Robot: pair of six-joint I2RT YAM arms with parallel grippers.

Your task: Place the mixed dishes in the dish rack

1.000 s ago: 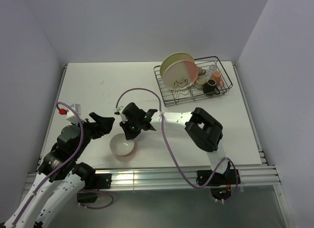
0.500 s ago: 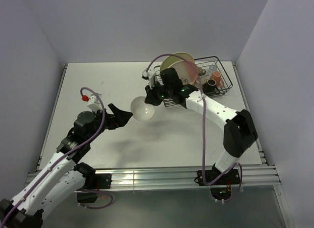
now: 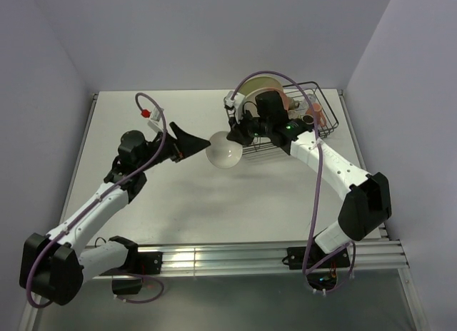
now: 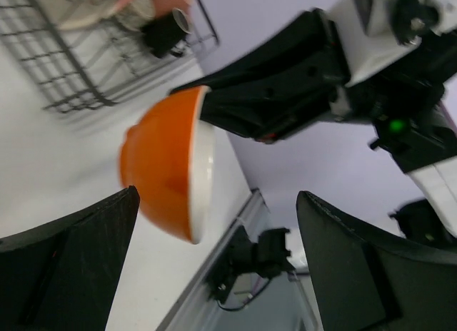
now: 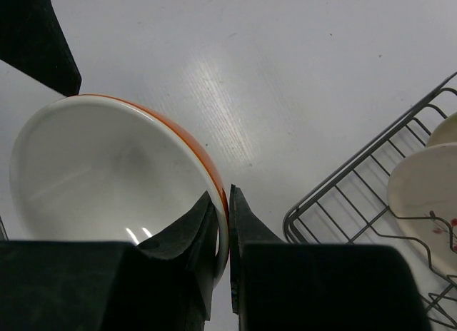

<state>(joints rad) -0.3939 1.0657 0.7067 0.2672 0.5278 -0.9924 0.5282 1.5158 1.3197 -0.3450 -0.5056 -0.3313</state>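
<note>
White bowl (image 3: pixel 225 151), orange outside: aloft over table (image 3: pixel 214 202), tilted on edge, just left of dish rack (image 3: pixel 326 108) | right gripper (image 3: pixel 234 137): clamped on bowl rim | left gripper (image 3: pixel 193 144): spread wide, empty, just beside bowl, not touching

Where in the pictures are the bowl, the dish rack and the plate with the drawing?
bowl (image 5: pixel 100 174), right wrist view, white inside
dish rack (image 5: pixel 343 175), right wrist view, rim wire
plate (image 5: pixel 421 195), right wrist view, cream face
</note>
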